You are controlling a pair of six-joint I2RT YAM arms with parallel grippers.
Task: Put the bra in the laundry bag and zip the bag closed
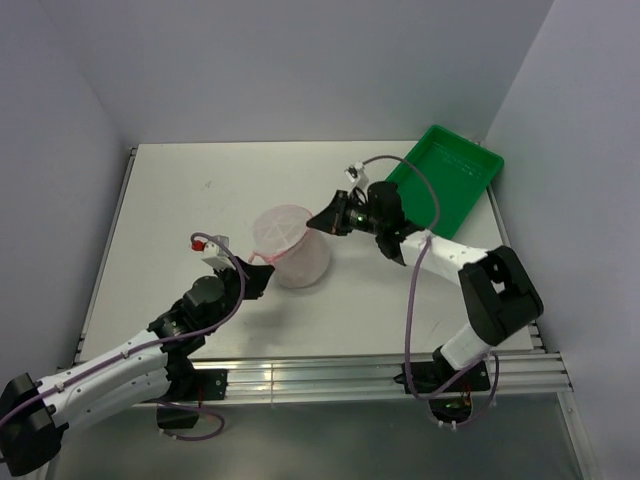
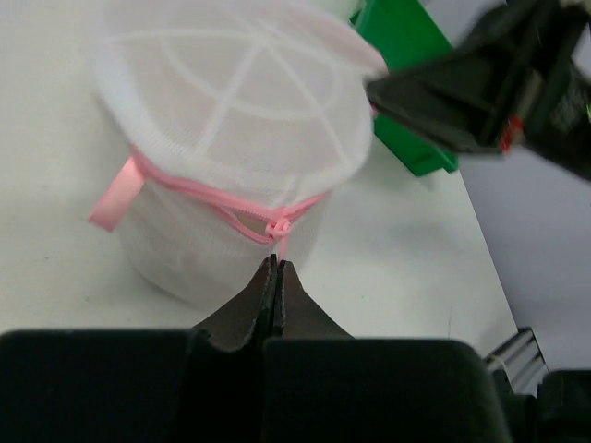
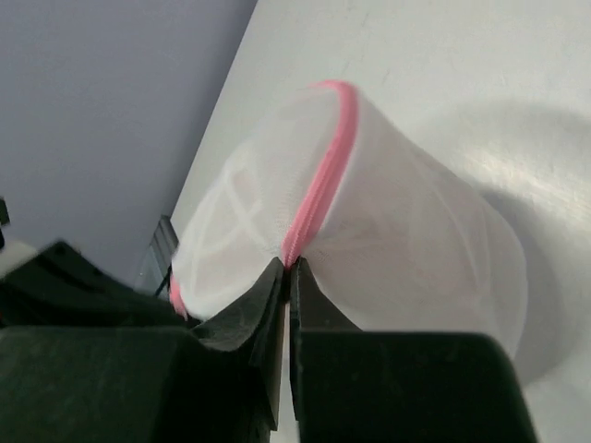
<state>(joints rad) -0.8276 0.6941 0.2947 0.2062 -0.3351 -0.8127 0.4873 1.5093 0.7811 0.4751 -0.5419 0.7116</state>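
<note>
One table, one green plastic tray at its far right corner, two arms, one laundry bag. We note both arms up at the top rim of the bag, an upright translucent white mesh drum mid-table. Left gripper is clenched on its pink zipper pull. Right gripper pinches the pink trim.

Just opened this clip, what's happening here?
Both arms are on the laundry bag standing mid-table. The left gripper pinches the pink zipper trim on its near side; the right gripper pinches it on the opposite side. The bra cannot be made out through the mesh.
</note>
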